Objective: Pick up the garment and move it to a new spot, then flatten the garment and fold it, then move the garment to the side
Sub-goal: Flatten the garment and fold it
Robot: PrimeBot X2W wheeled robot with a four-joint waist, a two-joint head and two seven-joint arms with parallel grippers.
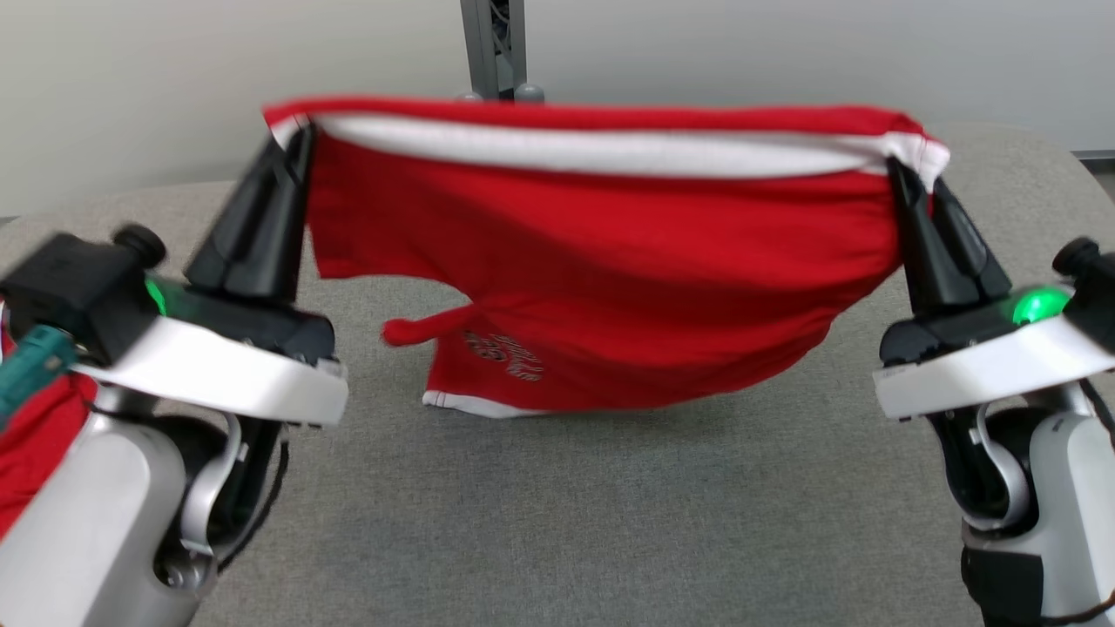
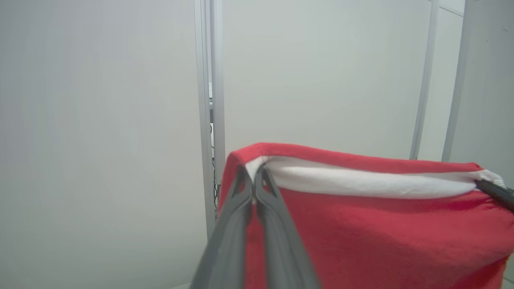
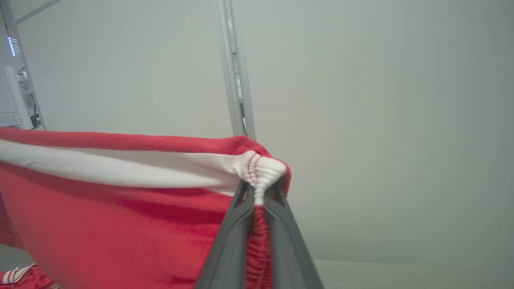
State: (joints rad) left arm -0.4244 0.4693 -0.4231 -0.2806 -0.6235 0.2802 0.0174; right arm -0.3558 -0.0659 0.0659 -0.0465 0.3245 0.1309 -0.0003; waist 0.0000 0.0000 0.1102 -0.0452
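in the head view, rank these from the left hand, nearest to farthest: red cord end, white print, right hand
1. red cord end, below and right of the left hand
2. white print, lower middle of the garment
3. right hand, at the garment's opposite top corner

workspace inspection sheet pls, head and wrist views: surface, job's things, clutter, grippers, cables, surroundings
surface: grey table with a fabric-like top, bare in front of the robot
job's things: red garment with a white band along its top edge, held up and stretched between the two grippers; cannot tell whether its lower edge touches the table
clutter: another red cloth at the lower left edge of the head view
grippers: left gripper shut on the garment's left top corner; right gripper shut on its bunched right top corner
cables: dark cable by the right arm's wrist
surroundings: pale wall; metal post behind the table
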